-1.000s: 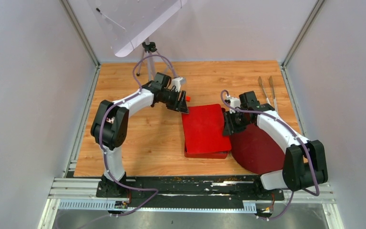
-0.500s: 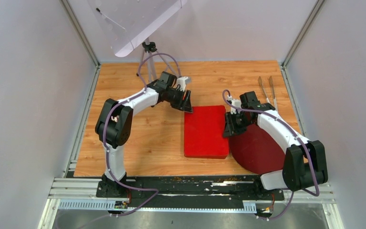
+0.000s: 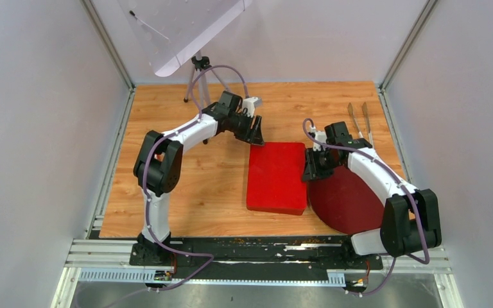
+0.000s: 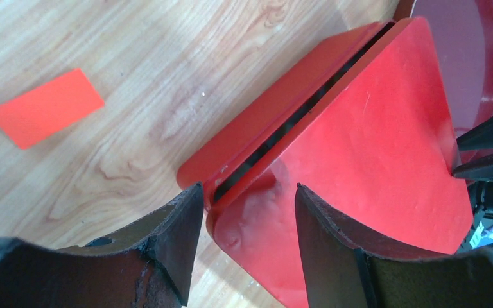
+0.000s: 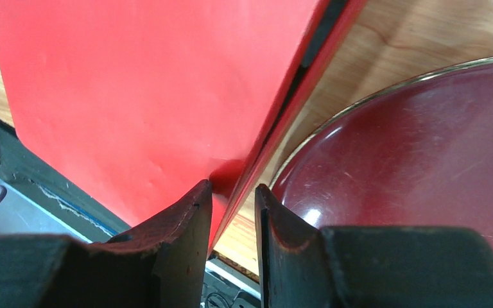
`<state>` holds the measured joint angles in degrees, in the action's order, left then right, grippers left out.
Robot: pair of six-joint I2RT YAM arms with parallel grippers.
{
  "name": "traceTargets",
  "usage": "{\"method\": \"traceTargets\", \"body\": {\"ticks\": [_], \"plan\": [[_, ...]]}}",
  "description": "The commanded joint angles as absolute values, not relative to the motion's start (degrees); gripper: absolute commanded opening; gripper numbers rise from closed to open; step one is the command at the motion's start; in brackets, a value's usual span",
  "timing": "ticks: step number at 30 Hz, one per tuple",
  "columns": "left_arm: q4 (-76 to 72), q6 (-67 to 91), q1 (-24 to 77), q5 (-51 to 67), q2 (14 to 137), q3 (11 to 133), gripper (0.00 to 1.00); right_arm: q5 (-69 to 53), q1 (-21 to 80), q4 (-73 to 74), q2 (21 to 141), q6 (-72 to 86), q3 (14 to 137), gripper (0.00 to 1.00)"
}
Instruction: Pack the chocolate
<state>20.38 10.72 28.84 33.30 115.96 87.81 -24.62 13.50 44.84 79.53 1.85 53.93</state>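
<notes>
Top external view: 2 arms reach over a wooden table (image 3: 186,199) toward a red box (image 3: 276,178) lying flat near the middle.
Red box: its lid (image 4: 359,160) rests on the base (image 4: 276,109). The left wrist view shows a thin dark gap between the 2 along 1 side.
Chocolate: no piece shows in any view. The lid hides the inside of the box, so where the chocolate is cannot be told.
Left gripper (image 3: 255,133): at the far left corner of the box. The jaws stand wide apart with the lid's corner between them, and nothing is clamped.
Right gripper (image 3: 311,165): at the right edge of the box, between box and plate. The jaws leave only a narrow slit, and the lid's edge runs into it. Whether they press on it cannot be told.
Plate (image 3: 343,205): dark red with a gold rim, just right of the box and partly under the right arm.
Orange-red card (image 4: 46,115): flat on the table, apart from the box's far left corner.
Tongs (image 3: 361,122): metal, at the far right of the table, well apart from the box.
</notes>
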Motion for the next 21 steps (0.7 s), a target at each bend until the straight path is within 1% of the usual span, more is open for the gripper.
{"method": "traceTargets", "body": {"ticks": [1, 7, 11, 13, 16, 18, 21], "plan": [[19.07, 9.01, 29.34, 32.66, 117.88, 91.93, 0.63, -22.24, 11.36, 41.6, 80.3, 3.31, 54.11, 0.31], [19.42, 8.08, 29.44, 32.96, 119.97, 96.35, 0.63, -23.21, 11.09, 40.85, 81.14, 3.64, 53.78, 0.33], [21.06, 4.89, 29.36, 29.16, 114.21, 97.66, 0.67, -23.79, 9.76, 42.25, 80.01, 2.66, 56.54, 0.35], [20.29, 3.0, 29.27, 27.52, 109.35, 95.36, 0.68, -23.82, 8.85, 42.38, 79.16, 2.5, 57.27, 0.37], [19.38, 1.41, 29.27, 26.47, 101.92, 88.78, 0.69, -24.17, 7.38, 41.15, 78.69, 2.46, 57.49, 0.45], [20.02, 0.62, 29.27, 27.17, 97.51, 83.92, 0.69, -24.58, 6.45, 40.73, 78.75, 1.88, 57.76, 0.52], [21.64, -0.57, 29.27, 30.52, 91.51, 75.15, 0.68, -26.74, 6.15, 40.29, 78.94, -2.32, 58.88, 0.54]]}}
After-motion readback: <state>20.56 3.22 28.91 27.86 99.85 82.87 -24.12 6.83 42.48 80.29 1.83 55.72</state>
